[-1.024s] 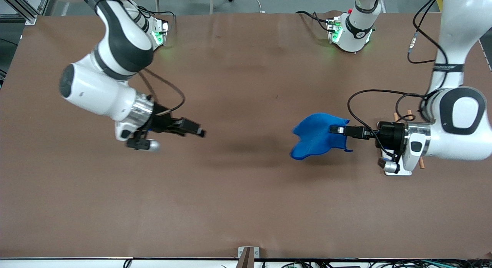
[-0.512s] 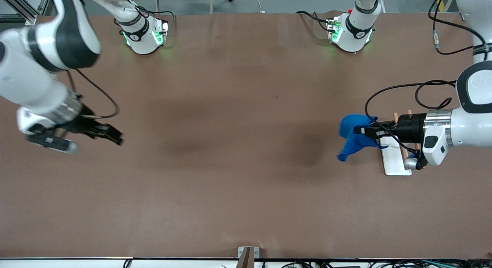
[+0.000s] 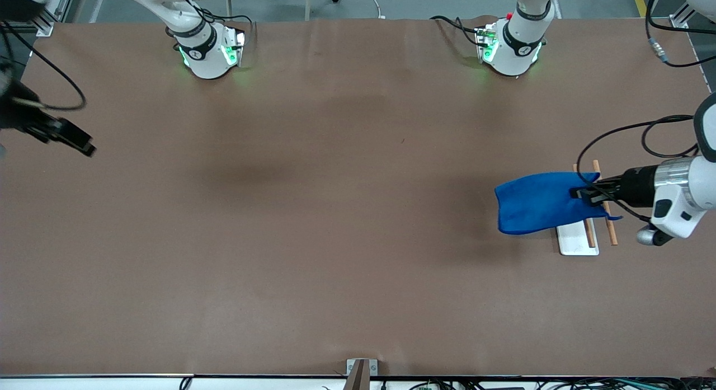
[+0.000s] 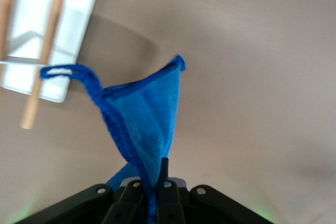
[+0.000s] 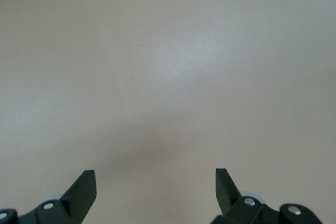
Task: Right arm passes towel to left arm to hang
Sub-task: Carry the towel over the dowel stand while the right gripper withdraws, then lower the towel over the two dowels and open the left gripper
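While our left gripper (image 3: 582, 193) pinches one edge of the towel (image 3: 537, 202), the cloth hangs in the air over the rack (image 3: 584, 233) at the left arm's end of the table (image 3: 335, 239). From the left wrist we see the towel (image 4: 144, 119) clamped between the closed fingers (image 4: 167, 187), its corner loop (image 4: 65, 71) dangling over the rack's white base (image 4: 37, 51) and wooden rods (image 4: 44, 56). In the front view most of the blue cloth spreads toward the table's middle, covering part of the rods. Our right gripper (image 3: 70, 139) is still moving away toward the right arm's end of the table, its fingers (image 5: 84, 187) spread wide above bare tabletop, holding nothing.
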`<state>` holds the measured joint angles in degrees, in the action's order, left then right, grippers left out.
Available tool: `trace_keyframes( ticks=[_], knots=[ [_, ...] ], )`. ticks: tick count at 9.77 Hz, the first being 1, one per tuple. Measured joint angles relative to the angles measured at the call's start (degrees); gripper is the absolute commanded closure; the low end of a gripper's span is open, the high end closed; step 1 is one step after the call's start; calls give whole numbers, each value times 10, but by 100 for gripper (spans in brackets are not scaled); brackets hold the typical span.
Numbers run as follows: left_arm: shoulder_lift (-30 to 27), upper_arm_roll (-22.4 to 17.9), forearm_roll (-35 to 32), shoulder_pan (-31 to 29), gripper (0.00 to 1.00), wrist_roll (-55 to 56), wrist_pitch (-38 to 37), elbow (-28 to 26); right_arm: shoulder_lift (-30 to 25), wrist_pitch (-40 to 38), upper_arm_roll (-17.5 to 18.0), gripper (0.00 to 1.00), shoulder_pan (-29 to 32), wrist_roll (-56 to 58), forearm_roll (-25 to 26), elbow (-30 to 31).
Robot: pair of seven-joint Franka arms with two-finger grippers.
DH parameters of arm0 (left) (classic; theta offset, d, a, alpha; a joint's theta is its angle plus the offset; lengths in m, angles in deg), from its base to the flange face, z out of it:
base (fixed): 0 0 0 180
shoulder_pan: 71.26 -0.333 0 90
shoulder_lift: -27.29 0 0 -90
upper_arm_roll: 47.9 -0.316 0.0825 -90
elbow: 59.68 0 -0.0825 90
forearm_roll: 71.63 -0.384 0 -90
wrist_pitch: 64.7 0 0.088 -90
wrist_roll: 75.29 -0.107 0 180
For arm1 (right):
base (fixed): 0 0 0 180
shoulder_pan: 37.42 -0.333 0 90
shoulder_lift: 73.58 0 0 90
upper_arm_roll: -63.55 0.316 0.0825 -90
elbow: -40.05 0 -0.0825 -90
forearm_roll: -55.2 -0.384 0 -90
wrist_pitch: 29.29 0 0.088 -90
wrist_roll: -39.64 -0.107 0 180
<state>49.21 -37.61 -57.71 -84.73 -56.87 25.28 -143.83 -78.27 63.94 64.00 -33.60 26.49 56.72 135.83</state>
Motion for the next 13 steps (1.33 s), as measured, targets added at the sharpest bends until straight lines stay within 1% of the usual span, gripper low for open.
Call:
trace_keyframes(
  ticks=[1, 4, 6, 8, 10, 13],
  knots=[
    [1, 0, -19, -12, 100, -15, 0, -6, -3, -18, -19, 0, 7, 37, 0, -13],
    [15, -1, -63, -51, 100, -81, 4, -14, 12, -41, -46, 0, 17, 65, -11, -69],
    [23, -1, -77, -73, 100, -121, 12, -14, 41, -58, -48, 0, 16, 93, -14, -102],
    [24, -1, -77, -78, 100, -134, 14, -14, 65, -80, -50, 0, 17, 107, -14, -128],
    [25, -1, -79, -90, 100, -165, 15, -14, 69, -90, -55, 0, 19, 119, -14, -127],
    [41, -1, -80, -135, 100, -239, 28, -15, 69, -79, -55, 0, 20, 125, -15, -119]
  ],
)
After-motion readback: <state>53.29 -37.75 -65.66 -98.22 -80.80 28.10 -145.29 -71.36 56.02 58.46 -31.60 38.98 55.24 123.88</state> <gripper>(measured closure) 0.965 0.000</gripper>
